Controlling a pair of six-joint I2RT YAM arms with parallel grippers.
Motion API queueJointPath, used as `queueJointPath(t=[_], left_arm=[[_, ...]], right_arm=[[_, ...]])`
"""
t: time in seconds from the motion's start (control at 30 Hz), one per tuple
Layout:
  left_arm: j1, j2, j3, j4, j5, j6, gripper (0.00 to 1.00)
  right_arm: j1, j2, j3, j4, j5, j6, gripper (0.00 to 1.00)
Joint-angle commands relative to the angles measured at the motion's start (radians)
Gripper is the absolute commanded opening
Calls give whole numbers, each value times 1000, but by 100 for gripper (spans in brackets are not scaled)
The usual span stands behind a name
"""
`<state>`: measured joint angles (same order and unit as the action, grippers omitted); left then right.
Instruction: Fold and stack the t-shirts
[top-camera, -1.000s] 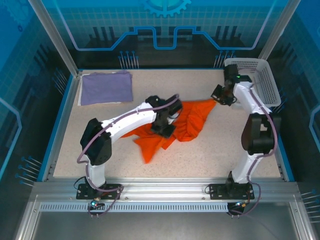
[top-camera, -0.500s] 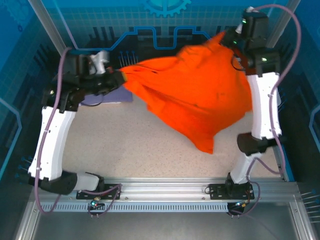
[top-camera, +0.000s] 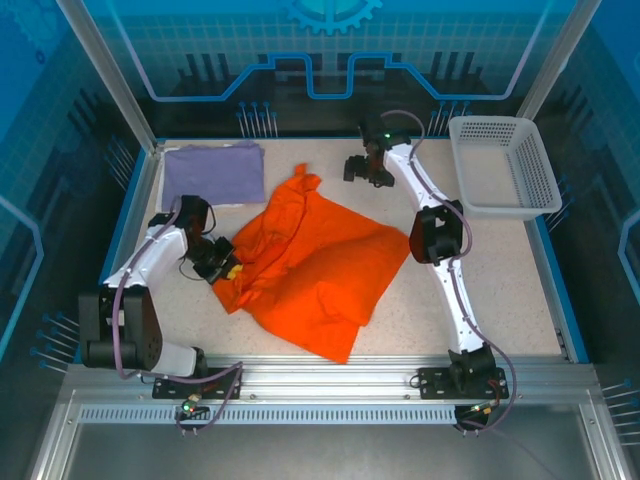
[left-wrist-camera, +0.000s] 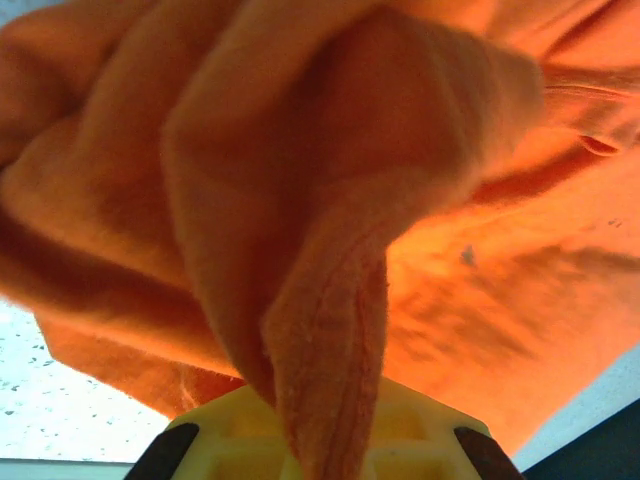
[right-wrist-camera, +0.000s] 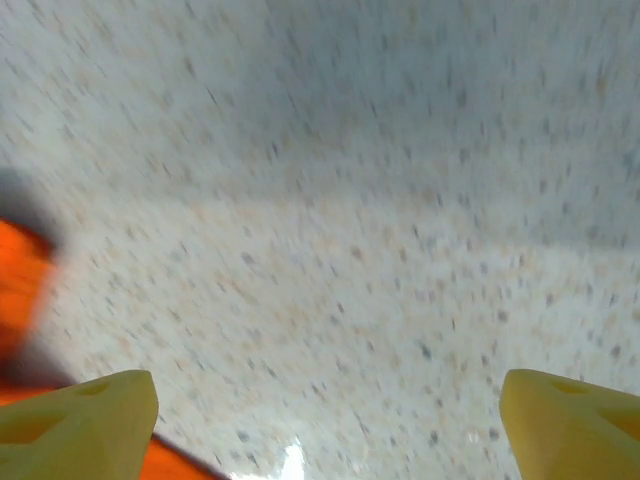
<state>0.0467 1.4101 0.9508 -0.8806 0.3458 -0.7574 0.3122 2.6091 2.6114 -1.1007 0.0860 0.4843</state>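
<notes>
One bright orange cloth t-shirt now lies spread on the speckled bench, rumpled and set on a diagonal from the middle toward the near-left part. One corner points at the far edge. Half a second ago it hung stretched in the air between both raised hands, and a second ago they held it bunched above the middle. Both arms have come down since that lift.

The left hand is clamped on the orange shirt's left edge, low over the bench. In the left wrist view a thick fold of orange cloth runs down into its jaws. That arm is folded tight near the left edge, with its elbow out toward the near-left and the hand turned back toward the middle.

The right hand has let go. Its yellow fingers stand wide apart over bare bench with nothing between them, just past the shirt's far corner. That arm reaches long from the near-right edge toward the far edge.

A pale lavender folded t-shirt rests at the far-left corner, and a white plastic mesh basket sits at the far-right corner.
</notes>
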Motion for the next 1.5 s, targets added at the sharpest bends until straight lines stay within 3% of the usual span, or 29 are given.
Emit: queueJointPath(t=[0.0,0.2,0.3,0.47,0.57,0.73,0.97,1.17,1.37,1.47], left_arm=[[30,-47,26,20,16,3,0],[56,24,55,134,42,-21,0],[127,52,53,235,41,-79,0],[193,167,92,257,75,-113,0],[193,182,93,246,75,-83,0],[196,167,68,201,47,-36,0],[199,160,48,117,15,27,0],[196,204,9,147,127,15,0],[130,304,69,236,267,7,0],[118,328,158,143,161,36,0]], right_arm=[[-8,-289,-112,-56,-50,-41,91],[115,-784,-835,130,-148,-66,90],[220,-960,-1152,221,-184,-27,89],[350,-1029,-1422,293,-221,94,77],[386,-982,-1441,296,-185,79,64],[356,-810,-1452,388,-290,83,43],[242,-635,-1382,311,-272,117,41],[35,-556,-1274,257,-262,101,41],[-133,-361,-934,163,-334,61,38],[-162,-240,-703,63,-349,60,38]])
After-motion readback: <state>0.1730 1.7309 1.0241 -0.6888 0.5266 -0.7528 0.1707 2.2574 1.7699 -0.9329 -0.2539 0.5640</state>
